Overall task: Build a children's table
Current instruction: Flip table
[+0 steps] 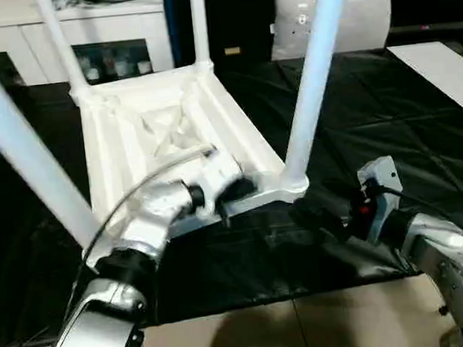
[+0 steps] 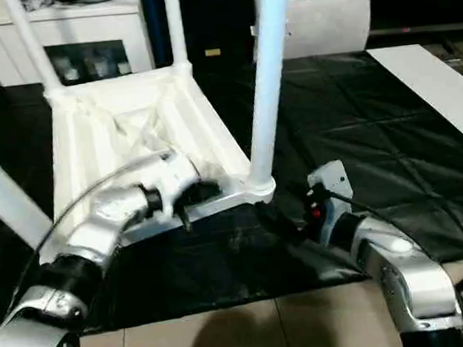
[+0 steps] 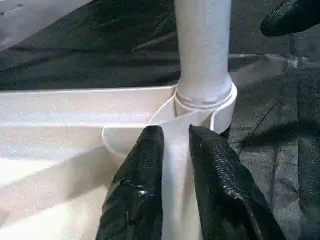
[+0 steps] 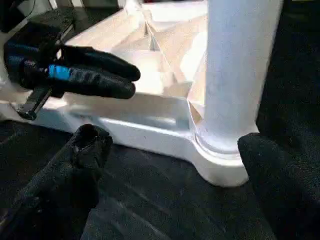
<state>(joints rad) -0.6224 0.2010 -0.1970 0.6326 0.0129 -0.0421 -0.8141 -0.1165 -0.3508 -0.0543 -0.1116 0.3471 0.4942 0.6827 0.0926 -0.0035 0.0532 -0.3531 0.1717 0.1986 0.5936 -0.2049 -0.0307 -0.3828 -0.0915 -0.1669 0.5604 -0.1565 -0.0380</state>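
A white plastic tabletop (image 1: 142,141), smooth and faintly glossy along its ribbed underside, lies on a crinkled black sheet (image 1: 390,117) with a dull sheen. The white tube leg (image 3: 202,47) looks matt, the left gripper's (image 3: 175,137) black fingers (image 3: 137,185) finely textured and rubbery. Brushed silver metal covers the right forearm (image 2: 396,268); the floor (image 1: 312,330) is pale, smooth tile.

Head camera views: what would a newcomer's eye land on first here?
The upturned white tabletop on the black sheet, its ribbed underside facing up and white legs rising from its corner sockets. At its near edge the left gripper straddles the rim, fingers narrowly parted, beside the near-right leg. The right gripper sits open by that leg's socket, one finger on each side, not touching.
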